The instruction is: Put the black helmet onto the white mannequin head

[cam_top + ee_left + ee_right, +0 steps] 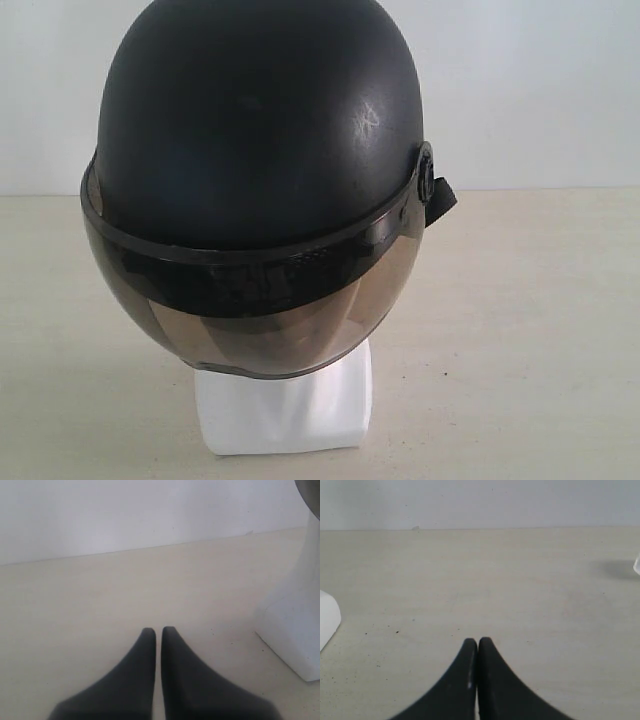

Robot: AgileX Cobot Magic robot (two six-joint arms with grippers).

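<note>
Exterior view: the black helmet point(260, 120) sits on top of the white mannequin head point(285, 405). The shell covers the head completely. I can see only the blocky neck base point(300, 420) below the helmet's rim, standing on the pale counter point(520, 330). The smoky visor point(250, 310) is down and faces the camera, with its lower edge just above the neck base. A pivot knob point(427, 175) with a short black tab shows on one side of the shell. There is a scuff mark high on the shell. A plain white wall point(540, 90) is behind.

Left wrist view: the left hand point(158, 632) is clenched, with only a hairline slit between the two dark fingertips and nothing gripped. It hangs low over bare counter. The neck base point(295, 625) is near it but apart from the fingers.

Right wrist view: the right hand point(478, 642) is clenched, tips touching, grasping nothing, over bare counter. A white corner point(327, 617) shows at the frame's edge; I cannot tell for certain what it is.
</note>
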